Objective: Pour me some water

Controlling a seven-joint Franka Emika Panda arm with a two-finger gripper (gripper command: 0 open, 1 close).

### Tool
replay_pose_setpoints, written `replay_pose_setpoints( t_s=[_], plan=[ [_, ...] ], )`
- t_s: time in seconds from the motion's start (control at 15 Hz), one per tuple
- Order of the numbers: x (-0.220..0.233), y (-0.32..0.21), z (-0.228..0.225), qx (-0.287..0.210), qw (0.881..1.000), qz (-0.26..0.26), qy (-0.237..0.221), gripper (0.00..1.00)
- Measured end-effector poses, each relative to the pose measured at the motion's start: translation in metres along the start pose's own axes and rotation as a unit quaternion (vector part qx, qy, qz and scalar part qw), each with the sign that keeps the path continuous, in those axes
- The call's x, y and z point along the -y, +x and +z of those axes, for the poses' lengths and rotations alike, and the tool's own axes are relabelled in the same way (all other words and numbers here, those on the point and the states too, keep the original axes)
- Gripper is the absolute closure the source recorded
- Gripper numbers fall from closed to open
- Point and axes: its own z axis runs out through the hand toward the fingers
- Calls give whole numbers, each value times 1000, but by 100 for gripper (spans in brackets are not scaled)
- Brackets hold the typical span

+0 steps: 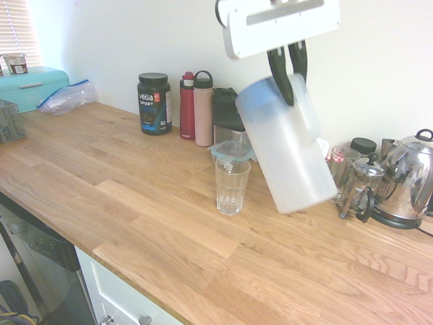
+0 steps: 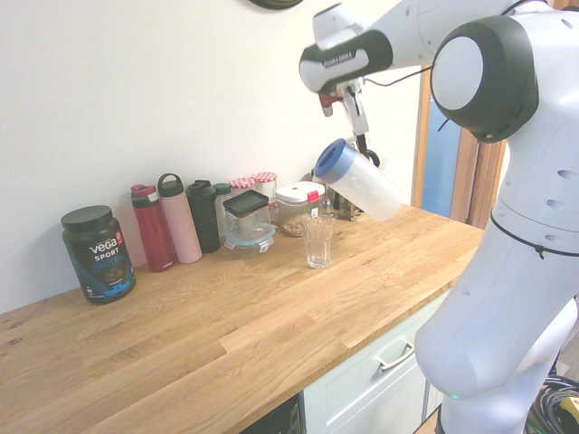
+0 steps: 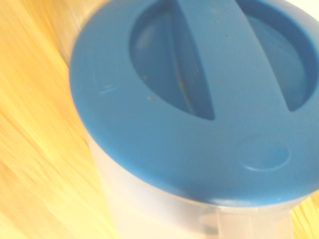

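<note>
Hanging under the pincer (image 1: 289, 68), the white pitcher (image 1: 287, 149) with a blue lid (image 3: 189, 104) is tilted and held above the bench (image 1: 135, 203); the fingers are clamped together on its handle. Below the pincer, just beside the pitcher's lower end, an empty glass (image 1: 232, 185) stands upright on the bench. Behind the glass stand storage containers (image 2: 246, 217), bottles (image 1: 196, 107) and a protein tub (image 1: 154, 103). On the pitcher's other side stand a French press (image 1: 360, 186) and a kettle (image 1: 409, 179).

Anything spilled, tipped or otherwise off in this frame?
No spill shows on the counter. The one thing askew is the pitcher, tilted in mid-air with the gripper shut on its handle and its blue lid toward the upright, empty-looking glass.
</note>
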Motion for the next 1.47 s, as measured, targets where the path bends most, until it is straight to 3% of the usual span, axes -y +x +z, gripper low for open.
replay_pose_setpoints(
  t_s=[0.2, 0.4, 0.6, 0.8, 1.07, 1.2, 1.47],
  plan=[
    [12, -14, -88, -34, 994, 19, 99, 100],
    [63, -8, -153, -55, 978, 59, 195, 100],
    [137, 23, -176, -55, 954, 119, 271, 100],
    [209, 46, -176, -76, 927, 188, 315, 100],
    [288, 48, -160, -125, 894, 266, 338, 100],
    [317, 42, -145, -163, 885, 292, 323, 100],
    [358, 6, -95, -207, 893, 323, 236, 100]
  ],
)
